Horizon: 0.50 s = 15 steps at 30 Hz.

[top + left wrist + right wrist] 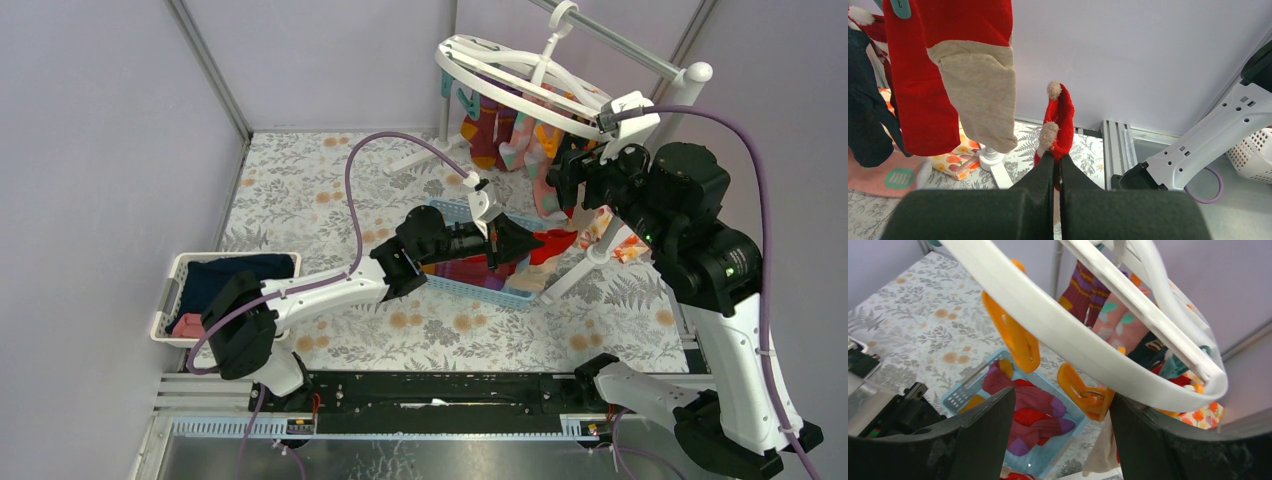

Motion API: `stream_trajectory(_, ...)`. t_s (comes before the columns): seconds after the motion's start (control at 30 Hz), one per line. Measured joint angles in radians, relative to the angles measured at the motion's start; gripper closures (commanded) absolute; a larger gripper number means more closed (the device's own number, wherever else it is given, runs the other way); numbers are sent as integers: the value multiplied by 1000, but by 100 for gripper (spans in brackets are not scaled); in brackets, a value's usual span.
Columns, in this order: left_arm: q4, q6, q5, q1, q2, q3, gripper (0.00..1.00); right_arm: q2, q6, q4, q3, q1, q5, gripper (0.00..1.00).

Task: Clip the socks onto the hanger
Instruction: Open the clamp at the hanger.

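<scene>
The red sock (1059, 117) is clenched in my left fingers (1038, 185), near the blue basket (490, 292). My right fingers (983, 440) are released, an orange clip (1083, 390) of the white hanger (1073, 347) showing between them. Underneath I see a floral-print worktop (300, 190); pale lilac walls (100, 150) close it in.
</scene>
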Motion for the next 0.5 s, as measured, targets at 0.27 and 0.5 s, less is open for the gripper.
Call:
stream_trajectory(0.27,-7,21,30,0,-22,-9,100,-66,-51,-24,-33,-10,-13,1)
stream_trajectory(0.5,38,41,150,-3,-105,-139,100,-287,-98,-87,-136,-122,-224,0)
